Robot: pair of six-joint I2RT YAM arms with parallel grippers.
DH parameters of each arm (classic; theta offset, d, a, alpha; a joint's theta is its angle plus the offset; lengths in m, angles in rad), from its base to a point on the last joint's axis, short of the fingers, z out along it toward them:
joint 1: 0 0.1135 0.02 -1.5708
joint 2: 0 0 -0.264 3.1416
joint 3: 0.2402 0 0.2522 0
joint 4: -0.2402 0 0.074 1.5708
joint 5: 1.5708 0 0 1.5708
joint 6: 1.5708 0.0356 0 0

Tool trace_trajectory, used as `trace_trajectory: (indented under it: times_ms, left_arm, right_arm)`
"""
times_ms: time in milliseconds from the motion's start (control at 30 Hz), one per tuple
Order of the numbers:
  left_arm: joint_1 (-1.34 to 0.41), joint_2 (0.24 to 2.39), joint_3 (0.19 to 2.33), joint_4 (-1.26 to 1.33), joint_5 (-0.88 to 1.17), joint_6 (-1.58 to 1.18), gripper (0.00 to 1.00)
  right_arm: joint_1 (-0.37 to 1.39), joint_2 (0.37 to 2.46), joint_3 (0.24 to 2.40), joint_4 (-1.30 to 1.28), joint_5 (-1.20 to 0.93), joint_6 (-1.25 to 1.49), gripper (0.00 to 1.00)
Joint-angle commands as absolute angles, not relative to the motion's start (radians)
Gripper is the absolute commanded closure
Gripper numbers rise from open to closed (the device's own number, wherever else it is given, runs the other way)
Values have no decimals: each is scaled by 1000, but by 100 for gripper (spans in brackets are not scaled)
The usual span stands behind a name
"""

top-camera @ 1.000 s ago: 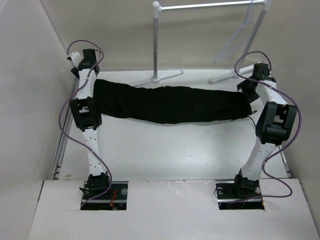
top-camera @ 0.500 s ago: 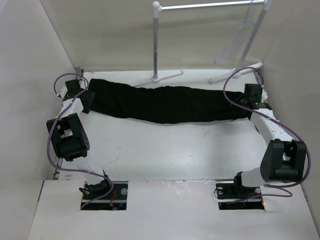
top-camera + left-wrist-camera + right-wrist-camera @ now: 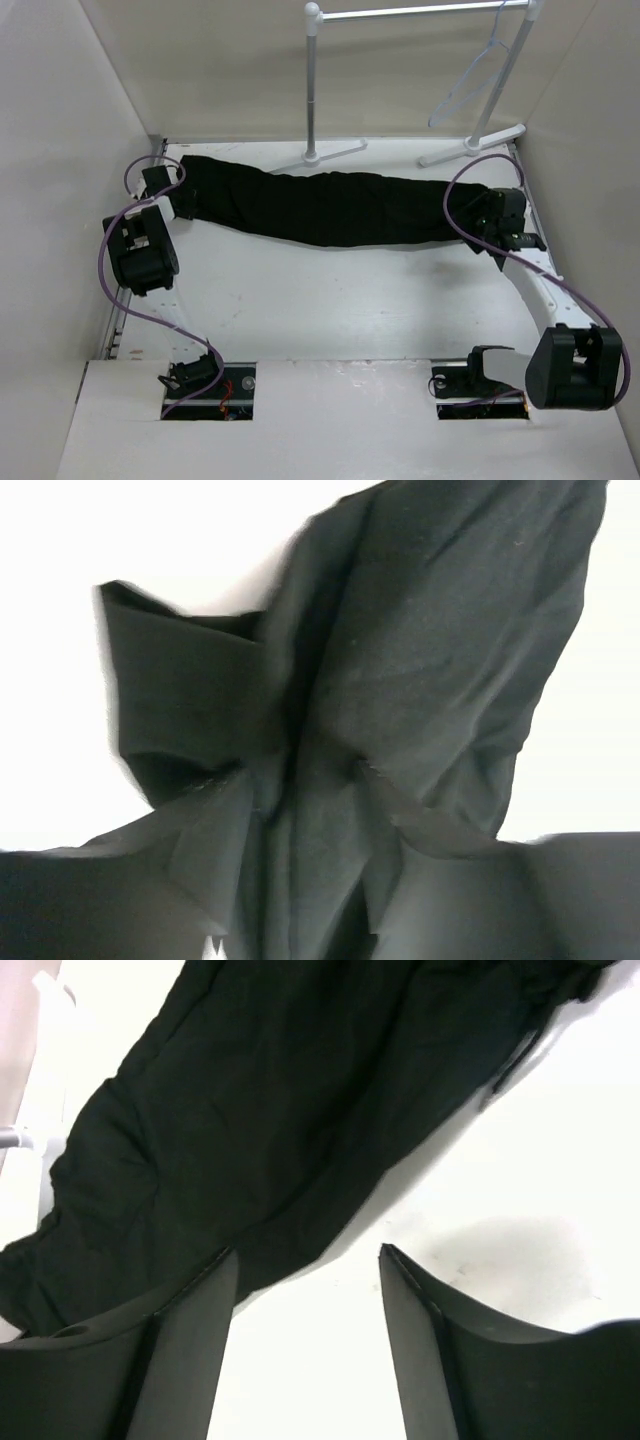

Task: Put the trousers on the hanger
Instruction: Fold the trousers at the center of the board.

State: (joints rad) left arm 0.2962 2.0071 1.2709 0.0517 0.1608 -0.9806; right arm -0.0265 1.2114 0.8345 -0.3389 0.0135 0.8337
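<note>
1. Lying stretched across the far half of the desk (image 3: 320, 300), the trousers (image 3: 340, 208) make one long, rumpled black band running left to right, flat on the surface.
2. The hanger (image 3: 465, 87) hangs from the top rail of the white rack (image 3: 313, 90) at the far right, up in the air and well apart from the cloth.
3. The left arm is folded low at the band's left end. In its wrist view the left fingers (image 3: 200, 850) stand either side of a gathered bunch of black fabric that fills the gap between them. Whether they actually pinch it, I cannot tell.
4. The right arm reaches to the band's right end. The right fingers (image 3: 185, 1340) are apart with bare desk between them, and the trouser edge lies just past one finger, not inside the gap.
</note>
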Motion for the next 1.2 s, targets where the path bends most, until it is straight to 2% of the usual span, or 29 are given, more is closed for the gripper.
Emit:
trace_trajectory:
  times_ms: [0,67,133,400,633,667,700,767,800,867,900,1000,1167]
  left_arm:
    - [297,2031,1293,12,107,-979,71]
    - [304,2019,1270,-9,85,-983,86]
    - [315,1979,1234,-47,17,-982,91]
    - [321,1870,1170,-121,-49,-942,93]
    - [329,1855,1138,-126,-48,-919,93]
    - [326,1855,1137,-129,-49,-919,93]
    - [326,1856,1135,-130,-51,-917,93]
    - [324,1856,1128,-138,-61,-914,94]
    - [324,1850,1118,-143,-67,-917,94]
    - [329,1832,1100,-153,-87,-914,95]
    - [334,1816,1086,-169,-104,-911,96]
    - [369,1755,1040,-228,-164,-904,98]
    - [351,1576,942,-347,-302,-904,99]
  right_arm:
    - [-79,1190,795,-322,40,841,33]
    - [-132,1229,792,-308,44,877,32]
    - [-178,1294,816,-284,48,899,29]
    - [-320,1531,946,-187,12,882,17]
    - [-338,1750,1078,-135,-32,897,22]
    - [-338,1776,1100,-130,-34,897,25]
    - [-335,1807,1124,-141,-38,897,32]
    - [-329,1851,1160,-173,-58,911,48]
    - [-325,1855,1166,-179,-60,914,62]
    - [-324,1855,1166,-181,-57,917,65]
    - [-328,1817,1143,-202,-11,929,89]
    - [-344,1677,1050,-232,66,922,94]
    - [-410,1427,853,-281,103,960,95]
